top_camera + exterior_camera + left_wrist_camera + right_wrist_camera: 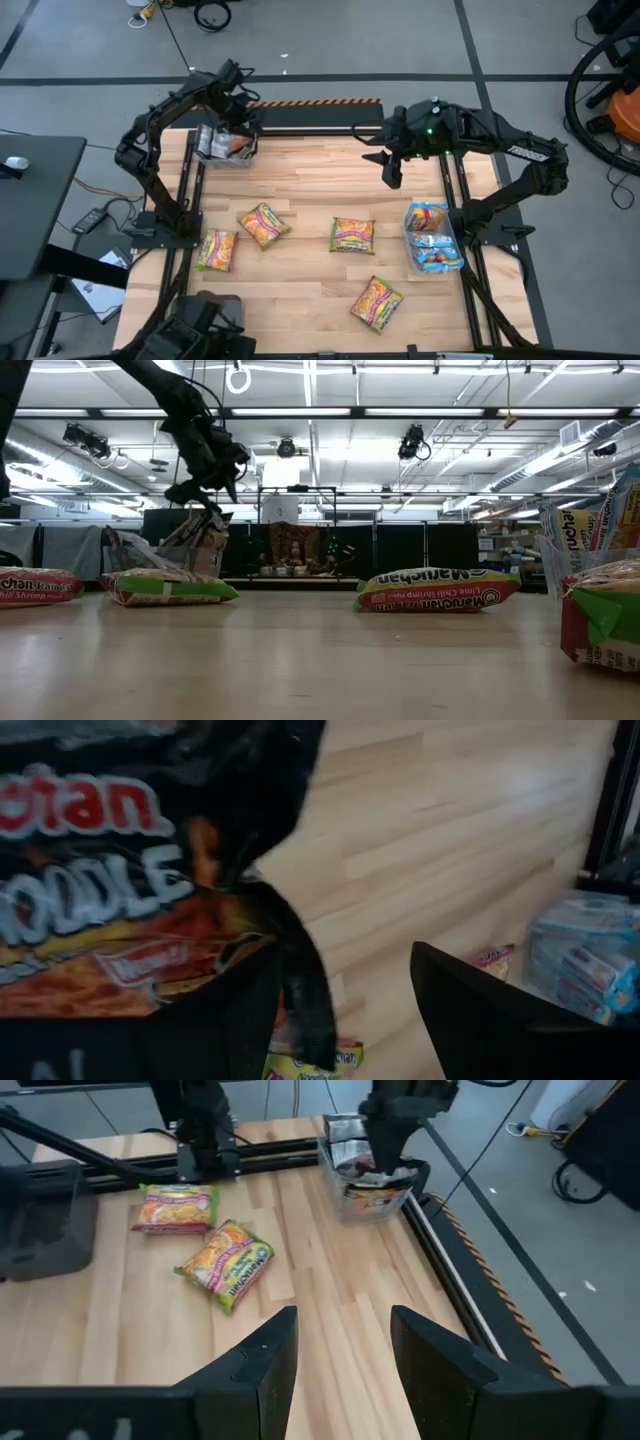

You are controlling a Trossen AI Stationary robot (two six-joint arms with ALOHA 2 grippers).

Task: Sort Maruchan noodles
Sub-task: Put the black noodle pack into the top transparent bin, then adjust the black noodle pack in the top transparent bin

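Note:
My left gripper [236, 128] hovers open over the clear bin [222, 150] at the table's far left corner. That bin holds dark brown-black Maruchan noodle packets [110, 900], and one of them lies close against one finger [210, 1020] in the left wrist view. My right gripper [391, 168] hangs open above the far middle of the table, with nothing between its fingers [455, 1370]. Orange-yellow packets lie loose on the wood [216, 249] [264, 223] [352, 235] [376, 302]. Light blue packets [432, 238] fill a second clear bin [447, 222] on the right.
Black rails [190, 200] [460, 190] run along both sides of the table. A hazard-striped strip [315, 101] marks the far edge. In the low view, packets [165, 587] [435, 590] lie across the tabletop, and the right bin [560, 575] stands close by.

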